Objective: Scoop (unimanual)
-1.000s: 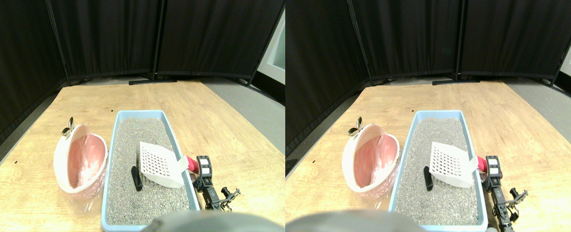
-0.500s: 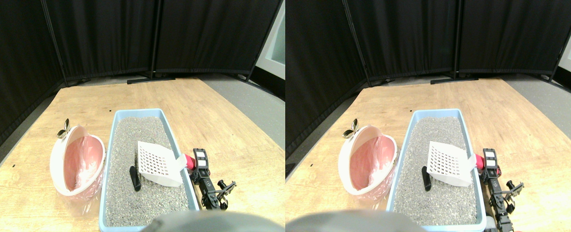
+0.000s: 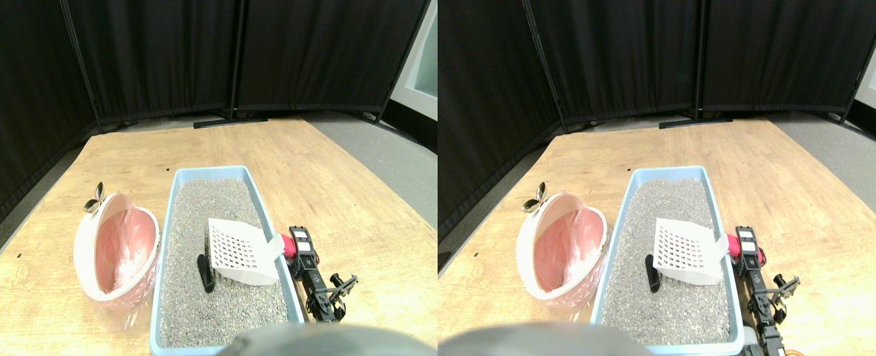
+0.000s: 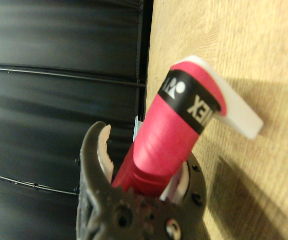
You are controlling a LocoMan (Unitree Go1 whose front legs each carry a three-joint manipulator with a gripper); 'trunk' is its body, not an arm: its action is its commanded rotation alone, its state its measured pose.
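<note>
Scoop [image 3: 239,252]: white, slotted; blade over the litter [image 3: 219,222] in the right half of the tray [image 3: 180,180], slots facing up, tilted. Placement is judged a ready pose for a pass toward the dark lump [image 3: 205,273], which lies at 8 o'clock from the blade, just beside it. Whether the blade's lower edge touches the litter cannot be told.

Handle [image 4: 171,140]: wrapped in red tape with a black band; seen in the wrist view between the jaws, which are open around it. The grip is to be taken near the blade end, presumably for control of the tilt. In the stereo view only a red stub shows at the tray's right rim.

Gripper [image 3: 298,245]: at 3 o'clock from the blade, outside the tray wall, open around the handle. The arm behind it is cut off at the lower edge.

Bin [image 3: 104,230]: pink, lined with a thin bag, tipped so its mouth faces the tray; at 9 o'clock from the scoop, touching or just beside the tray wall, judged placed to receive the load. Its contents cannot be made out.

Clip [image 3: 95,199]: small, metallic, on the bin's far rim; purpose unclear.

Table [image 3: 297,170]: wooden top; black screens [image 3: 156,59] behind.
</note>
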